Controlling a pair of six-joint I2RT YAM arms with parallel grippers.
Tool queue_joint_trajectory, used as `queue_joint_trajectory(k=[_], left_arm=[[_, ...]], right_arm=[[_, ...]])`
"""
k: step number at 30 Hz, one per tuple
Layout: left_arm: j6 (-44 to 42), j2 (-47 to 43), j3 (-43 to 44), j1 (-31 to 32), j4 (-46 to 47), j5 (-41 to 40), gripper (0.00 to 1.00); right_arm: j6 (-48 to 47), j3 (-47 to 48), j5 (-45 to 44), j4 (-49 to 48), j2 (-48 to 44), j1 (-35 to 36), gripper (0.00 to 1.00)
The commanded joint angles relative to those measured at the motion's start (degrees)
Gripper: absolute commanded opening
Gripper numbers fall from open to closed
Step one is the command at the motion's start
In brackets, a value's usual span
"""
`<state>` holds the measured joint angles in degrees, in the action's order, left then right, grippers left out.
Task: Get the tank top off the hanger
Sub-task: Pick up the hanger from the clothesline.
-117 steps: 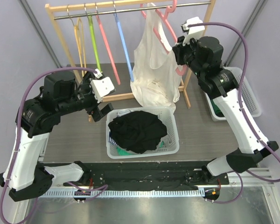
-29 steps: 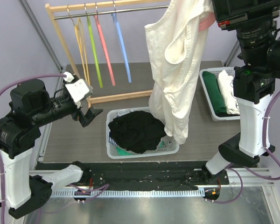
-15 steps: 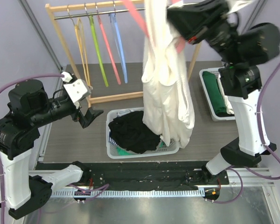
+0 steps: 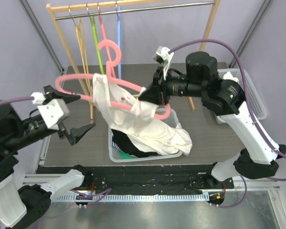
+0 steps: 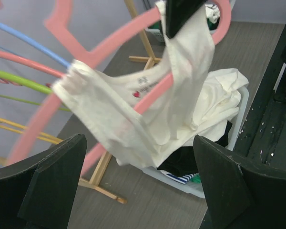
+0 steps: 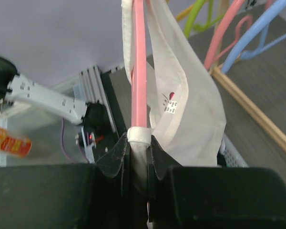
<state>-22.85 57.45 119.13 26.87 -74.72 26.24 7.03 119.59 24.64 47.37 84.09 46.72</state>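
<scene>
Down it comes: the right gripper (image 4: 152, 94) has swung the pink plastic hanger (image 4: 126, 85) flat above the white slatted basket (image 4: 115, 155), clamped on its end. The white fabric tank top (image 4: 143, 126) rides it, hem trailing into that basket. The left gripper (image 4: 81, 113) gapes empty, left of it. Likely danger: a snagged strap yanking the hanger loose.

The tank top (image 4: 152, 129) hides most of the basket's (image 4: 113, 149) dark clothes (image 4: 126, 143).

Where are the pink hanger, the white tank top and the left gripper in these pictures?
pink hanger (image 6: 139, 71): right wrist view, on its straight bar.
white tank top (image 4: 152, 131): top external view, on the hanging body cloth.
left gripper (image 4: 85, 112): top external view, midway between its open fingertips.
</scene>
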Motion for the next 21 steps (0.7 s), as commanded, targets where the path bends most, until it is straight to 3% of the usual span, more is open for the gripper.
queue_joint_trajectory(k=[1,9,14,21], left_arm=[[-0.08,-1.9,3.65,-0.33,0.01,1.98,1.0],[-4.13,-0.15,-0.38,-0.33,0.18,1.36,1.0],[-5.1,3.01,0.48,-0.33,1.42,2.41,1.0],[-9.14,5.3,1.54,-0.24,-8.41,9.97,1.0]], right_arm=[[-8.16,-3.83,-1.62,4.12,-7.71,2.85,0.01],[-12.56,-7.79,-1.09,9.22,-9.3,8.12,0.01],[-16.86,-8.85,-6.79,11.07,-8.42,14.53,0.01],[-18.71,-6.83,-8.38,11.86,-9.56,15.33,0.01]])
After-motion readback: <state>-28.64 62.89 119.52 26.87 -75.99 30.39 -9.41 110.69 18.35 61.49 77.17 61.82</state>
